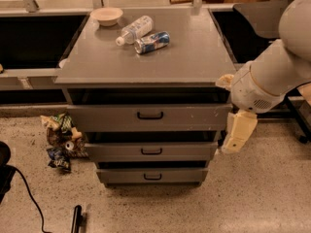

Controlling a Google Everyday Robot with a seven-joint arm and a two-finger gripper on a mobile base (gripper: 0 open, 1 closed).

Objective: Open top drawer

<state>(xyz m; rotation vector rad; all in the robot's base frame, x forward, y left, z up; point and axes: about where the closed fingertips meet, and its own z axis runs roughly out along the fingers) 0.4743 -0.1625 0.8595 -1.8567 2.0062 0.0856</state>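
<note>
The top drawer (112, 118) is the widest of three grey drawers under the grey cabinet top (194, 57). It has a tall flat front and a small black bar handle (149, 115) at its centre. A dark gap shows between its front and the cabinet top. My gripper (237, 132) hangs pointing down at the end of the white arm (272, 76). It is just right of the top drawer's right end, level with the drawer fronts and well to the right of the handle. It holds nothing that I can see.
On the cabinet top lie a plastic bottle (133, 29), a can (151, 41) and a small bowl (107, 15). Two narrower drawers (116, 151) sit below. Crumpled snack bags (60, 140) lie on the floor at the left, with a black cable (29, 203) nearby.
</note>
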